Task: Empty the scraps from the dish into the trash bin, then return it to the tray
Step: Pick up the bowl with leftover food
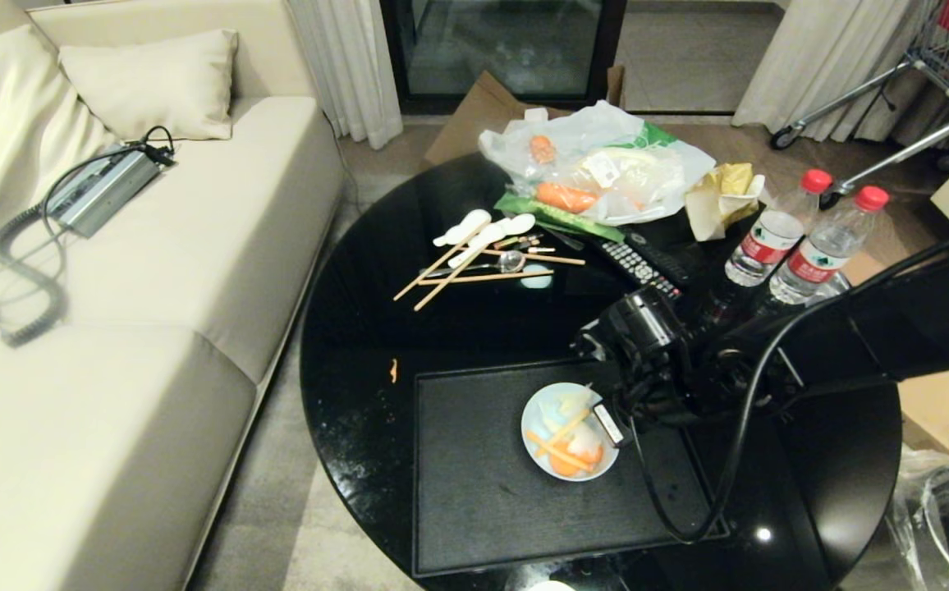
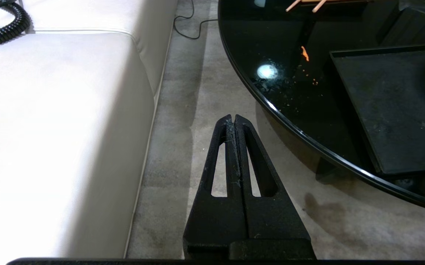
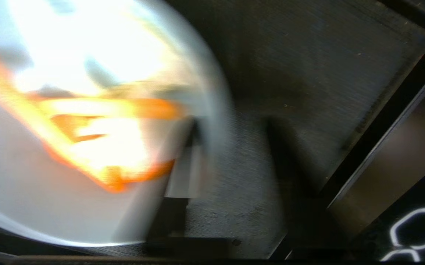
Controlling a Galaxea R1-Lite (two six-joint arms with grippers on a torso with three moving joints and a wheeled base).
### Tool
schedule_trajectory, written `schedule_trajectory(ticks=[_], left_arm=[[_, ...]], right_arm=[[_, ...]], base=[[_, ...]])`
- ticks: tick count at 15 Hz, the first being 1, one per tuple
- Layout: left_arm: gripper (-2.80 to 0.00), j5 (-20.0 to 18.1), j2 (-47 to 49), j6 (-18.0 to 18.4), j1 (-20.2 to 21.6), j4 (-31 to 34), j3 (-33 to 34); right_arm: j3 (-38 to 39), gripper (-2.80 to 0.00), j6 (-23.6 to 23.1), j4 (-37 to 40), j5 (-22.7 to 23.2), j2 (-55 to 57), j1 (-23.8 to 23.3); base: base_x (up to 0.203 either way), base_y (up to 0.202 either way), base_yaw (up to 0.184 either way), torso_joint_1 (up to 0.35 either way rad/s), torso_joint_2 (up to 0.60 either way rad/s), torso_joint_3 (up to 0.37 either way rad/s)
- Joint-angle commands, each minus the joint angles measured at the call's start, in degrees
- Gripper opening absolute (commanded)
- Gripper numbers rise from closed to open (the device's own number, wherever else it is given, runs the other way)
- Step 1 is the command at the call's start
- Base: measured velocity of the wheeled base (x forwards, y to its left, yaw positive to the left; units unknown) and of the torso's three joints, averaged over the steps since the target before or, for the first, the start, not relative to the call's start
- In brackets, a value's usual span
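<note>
Your right gripper (image 1: 612, 420) is down at the dish (image 1: 569, 432), with one finger (image 3: 183, 173) inside the rim and the other outside it. The jaws straddle the rim, but they are still closing and have not yet closed on it. The dish sits on the tray (image 1: 474, 492), toward its far right corner, with the scraps (image 1: 565, 447) inside: orange carrot strips and pale peelings. The trash bin (image 1: 946, 513) stands on the floor off the round black table's (image 1: 359, 328) near right edge. Your left gripper (image 2: 233, 121) hangs with its jaws pressed together above the floor, between the sofa (image 2: 50, 129) and the table.
</note>
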Motion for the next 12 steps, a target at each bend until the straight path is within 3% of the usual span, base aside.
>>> schedule_trajectory(ticks=[1,12], left_arm=[[-2.8,0.01,-0.02,-0.02,0.0,-0.02,0.0],[-2.8,0.01,-0.02,-0.02,0.0,-0.02,0.0]], right_arm=[[0.09,-2.8,0.76,-0.07,-0.11,0.21,0.01],[1.24,-2.8,2.96,-0.07,-2.66,-0.95,0.83]], base=[[0.0,0.0,0.0,0.0,0.0,0.0],[0.0,0.0,0.0,0.0,0.0,0.0]])
